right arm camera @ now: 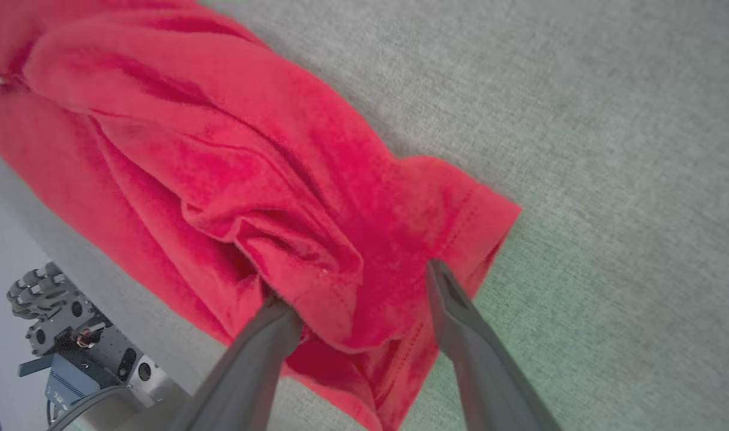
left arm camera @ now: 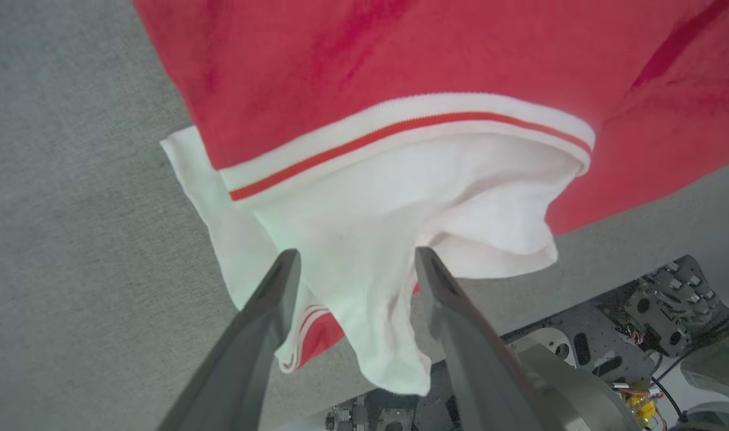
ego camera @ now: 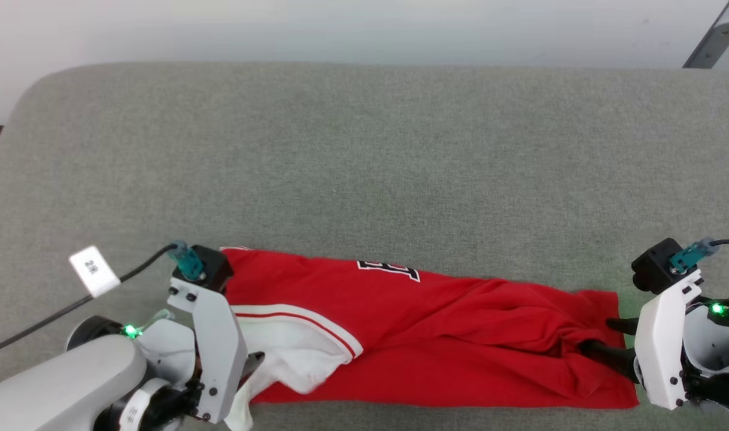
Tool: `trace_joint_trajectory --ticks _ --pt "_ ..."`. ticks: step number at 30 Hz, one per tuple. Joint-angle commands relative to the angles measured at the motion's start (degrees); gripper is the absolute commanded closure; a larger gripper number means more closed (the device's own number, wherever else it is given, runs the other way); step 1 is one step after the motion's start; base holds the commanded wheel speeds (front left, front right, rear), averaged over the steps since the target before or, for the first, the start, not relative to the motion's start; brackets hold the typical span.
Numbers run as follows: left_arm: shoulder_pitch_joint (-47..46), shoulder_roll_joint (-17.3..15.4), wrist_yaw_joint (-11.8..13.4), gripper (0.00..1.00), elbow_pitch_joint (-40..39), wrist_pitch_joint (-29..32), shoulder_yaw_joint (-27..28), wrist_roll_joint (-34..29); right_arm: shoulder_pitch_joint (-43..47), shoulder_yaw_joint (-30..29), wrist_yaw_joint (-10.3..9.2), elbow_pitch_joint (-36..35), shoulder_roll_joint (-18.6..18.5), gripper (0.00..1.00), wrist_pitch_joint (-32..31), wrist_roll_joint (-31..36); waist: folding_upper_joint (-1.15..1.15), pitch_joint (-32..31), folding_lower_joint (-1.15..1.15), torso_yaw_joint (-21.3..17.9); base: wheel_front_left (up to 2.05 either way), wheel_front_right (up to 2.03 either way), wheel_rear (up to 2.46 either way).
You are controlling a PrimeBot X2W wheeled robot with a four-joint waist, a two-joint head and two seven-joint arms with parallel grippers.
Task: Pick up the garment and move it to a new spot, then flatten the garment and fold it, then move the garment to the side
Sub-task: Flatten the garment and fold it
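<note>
The garment (ego camera: 436, 335), a red jersey with black-white lettering (ego camera: 388, 270), lies in a long, partly folded band along the front edge of the grey table (ego camera: 364, 149). Its white sleeve (left arm camera: 364, 227) with striped trim (left arm camera: 400, 129) spills out at the left end. My left gripper (left arm camera: 355, 257) stands open, its two fingers straddling that sleeve cloth. At the right end my right gripper (right arm camera: 358, 287) is open around the bunched red hem (right arm camera: 460, 215). One fingertip (right arm camera: 278, 308) is tucked under a fold. In the head view the right gripper's dark fingers (ego camera: 619, 326) touch the hem.
A black cable with a white label (ego camera: 94, 270) runs off my left wrist. The table's front edge lies just below the jersey, and my wheeled base (left arm camera: 640, 335) shows under it. A grey bracket (ego camera: 714, 42) stands at the far right corner.
</note>
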State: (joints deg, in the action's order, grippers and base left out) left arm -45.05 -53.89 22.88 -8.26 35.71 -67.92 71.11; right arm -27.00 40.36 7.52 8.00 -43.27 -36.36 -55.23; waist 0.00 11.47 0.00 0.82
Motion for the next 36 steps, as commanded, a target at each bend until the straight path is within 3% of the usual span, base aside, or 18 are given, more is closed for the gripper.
trace_joint_trajectory --ticks 1,9,20,28,32,36 --pt "0.9 -0.3 0.4 0.00 -0.5 -0.4 0.2 -0.1 0.9 -1.0 -0.09 0.0 0.2 0.00 0.0 -0.1 0.00 -0.6 0.00 0.3 0.00 0.00 0.00" --pt "2.8 -2.4 1.4 0.00 -3.7 -8.1 2.5 -1.9 4.7 -8.0 -0.08 -2.9 1.3 0.00 2.0 0.9 0.00 -2.0 0.00 1.1 0.00 0.00 0.00" --pt "10.2 -2.2 2.4 0.00 -1.6 -32.0 7.2 -6.9 16.0 -22.7 -0.08 -5.7 6.4 0.00 9.5 1.0 0.00 -3.8 0.00 2.4 0.00 0.00 0.00" --pt "17.4 0.9 3.2 0.00 2.7 -48.5 11.8 -6.8 22.0 -30.4 -0.08 -5.3 10.7 0.00 9.5 4.8 0.00 -4.0 0.00 3.8 0.00 0.00 0.00" --pt "21.4 3.9 3.4 0.00 5.0 -50.8 16.3 -8.3 22.9 -32.8 -0.08 -4.2 12.2 0.00 7.8 6.9 0.00 -4.0 0.00 4.5 0.00 0.00 0.00" --pt "26.3 8.7 2.2 0.00 6.1 -50.9 25.3 -14.3 22.9 -34.1 -0.08 -3.2 13.5 0.00 5.5 8.2 0.00 -3.6 0.00 5.4 0.00 0.00 0.00"
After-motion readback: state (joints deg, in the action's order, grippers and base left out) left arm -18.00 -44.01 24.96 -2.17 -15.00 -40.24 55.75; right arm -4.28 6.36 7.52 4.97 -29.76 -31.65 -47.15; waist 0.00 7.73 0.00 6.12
